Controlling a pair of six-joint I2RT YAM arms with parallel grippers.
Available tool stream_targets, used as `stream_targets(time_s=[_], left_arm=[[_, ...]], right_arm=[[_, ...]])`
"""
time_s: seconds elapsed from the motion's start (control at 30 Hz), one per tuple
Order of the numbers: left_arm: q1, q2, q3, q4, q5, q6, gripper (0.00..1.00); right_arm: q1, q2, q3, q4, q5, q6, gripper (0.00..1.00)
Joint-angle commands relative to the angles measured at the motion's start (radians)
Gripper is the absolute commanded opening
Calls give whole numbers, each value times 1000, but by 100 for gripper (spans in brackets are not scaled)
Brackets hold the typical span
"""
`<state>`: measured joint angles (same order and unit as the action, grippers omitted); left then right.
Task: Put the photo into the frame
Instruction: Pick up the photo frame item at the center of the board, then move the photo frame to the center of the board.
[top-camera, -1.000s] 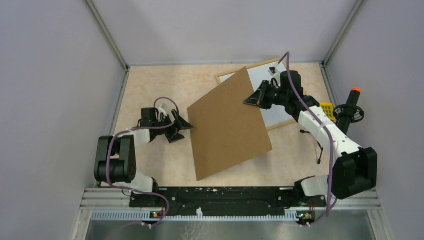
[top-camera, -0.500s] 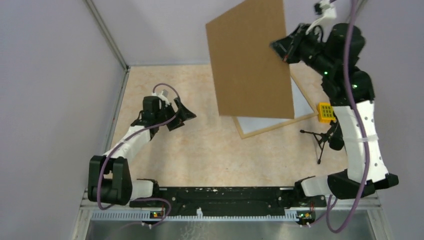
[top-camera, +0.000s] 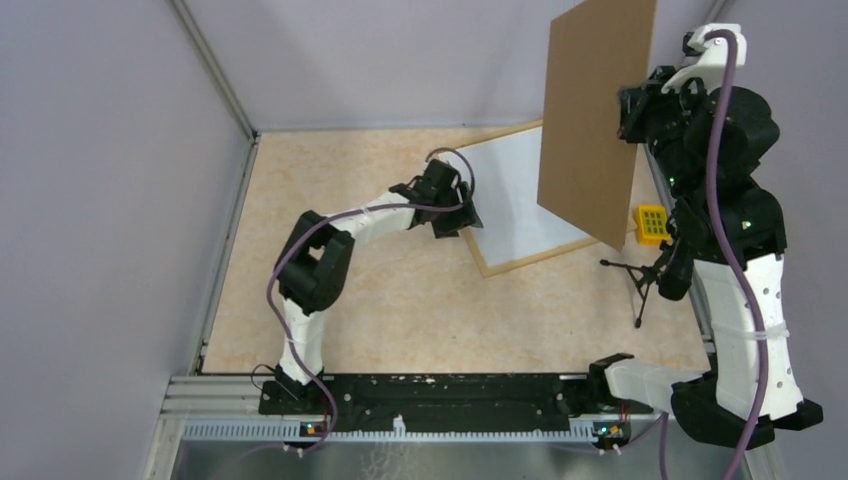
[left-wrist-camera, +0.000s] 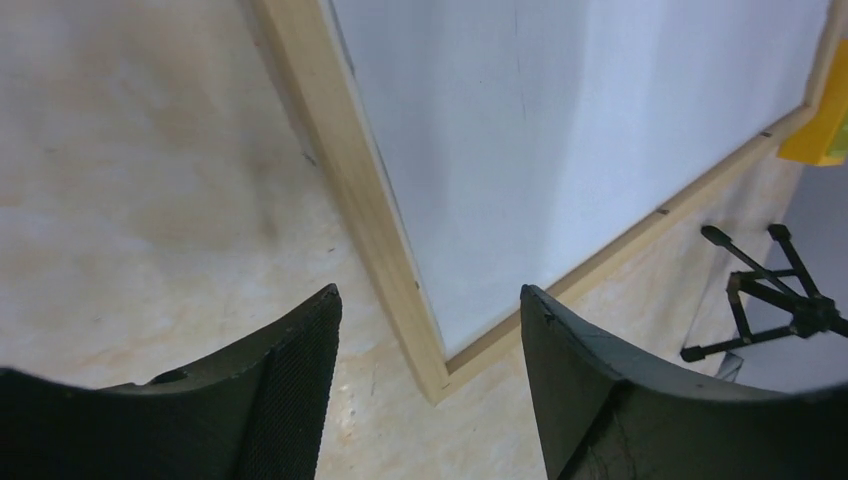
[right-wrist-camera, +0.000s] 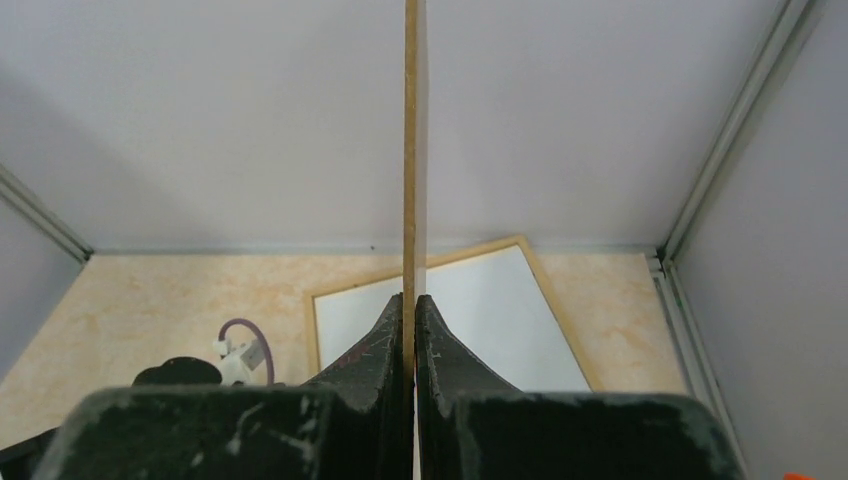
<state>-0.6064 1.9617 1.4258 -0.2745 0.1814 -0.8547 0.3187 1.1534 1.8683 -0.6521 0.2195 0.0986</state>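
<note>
The frame (top-camera: 524, 260) of light wood lies flat at the back right of the table, and a plain white sheet (top-camera: 510, 190) fills its opening. The photo is not in view. My left gripper (top-camera: 462, 214) hovers open over the frame's near left corner (left-wrist-camera: 432, 375), one finger on either side of the moulding (left-wrist-camera: 350, 190), with nothing between them. My right gripper (top-camera: 632, 110) is raised high at the right and shut on the edge of a brown backing board (top-camera: 595, 110), which it holds upright above the frame. The right wrist view shows the board (right-wrist-camera: 410, 150) edge-on between the jaws of the right gripper (right-wrist-camera: 411, 300).
A small yellow keypad block (top-camera: 652, 222) sits beside the frame's right edge. A black mini tripod (top-camera: 640, 282) lies just in front of it. Grey walls close in the table on the left, back and right.
My right arm has swung the backing board up off the frame and to the right until it stands upright. My left arm has reached from the table's left to the frame's corner, its jaws somewhat narrower.
</note>
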Motion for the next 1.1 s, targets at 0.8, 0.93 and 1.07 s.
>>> stream_targets(time_s=[0.8,0.93,1.07], left_arm=[[-87,317,334,-429,-304,39,12],[-76,304,285,-485,-295,88,2],[-47,151,36,-393,-280,129,0]], right_arm=[[6,-43,-130,169,-144,-78,0],[7,-40,-127,118,-186,-88,0],[11,-23,-100,42,-202,-92,0]])
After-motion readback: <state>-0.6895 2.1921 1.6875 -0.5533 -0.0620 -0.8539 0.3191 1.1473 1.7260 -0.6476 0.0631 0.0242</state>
